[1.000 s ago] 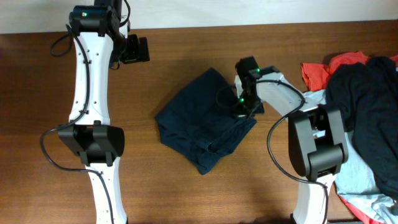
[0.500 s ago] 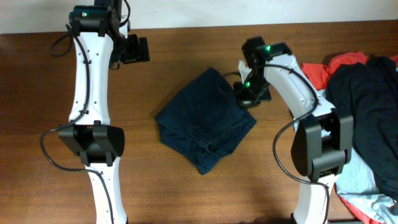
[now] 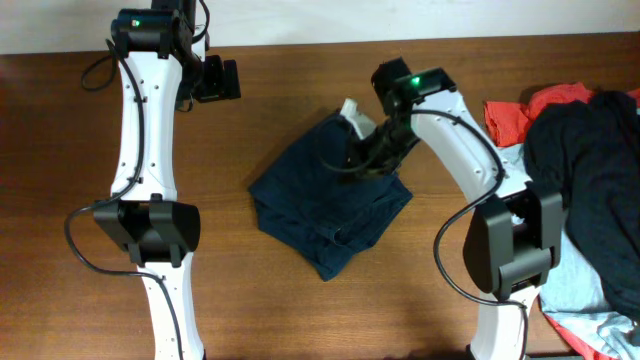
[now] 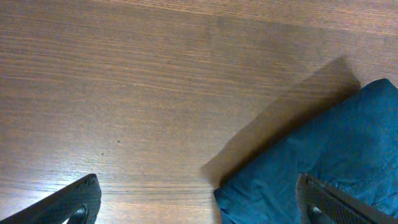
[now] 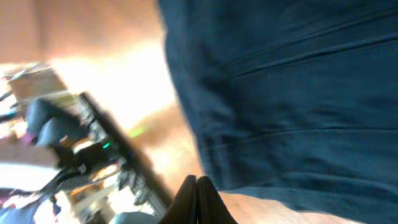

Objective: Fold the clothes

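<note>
Apparently mid-fold, the navy shorts (image 3: 322,205) lie bundled at the middle of the table (image 3: 300,310), the right gripper (image 5: 198,183) pinched together over their far-right part, the left gripper (image 4: 198,182) spread wide, well apart, so pressing the fold flat seems next.

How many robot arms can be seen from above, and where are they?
2. The left arm stands at the table's left side, apart from the shorts. The right arm reaches from the right over the shorts. No other seems hidden.
</note>
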Controlling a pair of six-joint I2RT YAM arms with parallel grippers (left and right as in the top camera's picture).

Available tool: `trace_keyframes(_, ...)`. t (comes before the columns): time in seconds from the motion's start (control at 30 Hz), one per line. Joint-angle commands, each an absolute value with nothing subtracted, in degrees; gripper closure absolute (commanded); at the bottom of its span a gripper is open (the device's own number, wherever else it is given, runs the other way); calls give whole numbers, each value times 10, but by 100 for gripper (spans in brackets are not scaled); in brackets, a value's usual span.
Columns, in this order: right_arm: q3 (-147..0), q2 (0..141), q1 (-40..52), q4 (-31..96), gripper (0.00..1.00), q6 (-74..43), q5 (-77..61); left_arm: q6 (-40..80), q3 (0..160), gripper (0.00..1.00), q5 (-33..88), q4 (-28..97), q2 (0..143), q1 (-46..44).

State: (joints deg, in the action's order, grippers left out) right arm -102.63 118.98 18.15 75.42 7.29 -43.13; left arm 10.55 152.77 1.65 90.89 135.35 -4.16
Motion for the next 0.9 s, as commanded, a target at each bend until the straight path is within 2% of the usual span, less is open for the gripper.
trace_keyframes(0.0, -983, 1188, 200, 743, 96, 118, -510, 109, 1525, 1, 15, 910, 1354, -43)
trace_keyframes(0.27, -808, 1188, 247, 595, 96, 108, -589, 109, 1525, 1, 15, 910, 1354, -43)
trace_keyframes(0.57, -635, 1189, 264, 369, 96, -79, -587, 109, 1525, 1, 15, 910, 1354, -43)
trace_keyframes(0.73, -644, 1188, 247, 375, 96, -96, -605, 109, 1525, 1, 15, 910, 1354, -43)
trace_keyframes(0.87, -681, 1177, 248, 454, 96, -88, -653, 109, 1525, 1, 15, 910, 1354, -43)
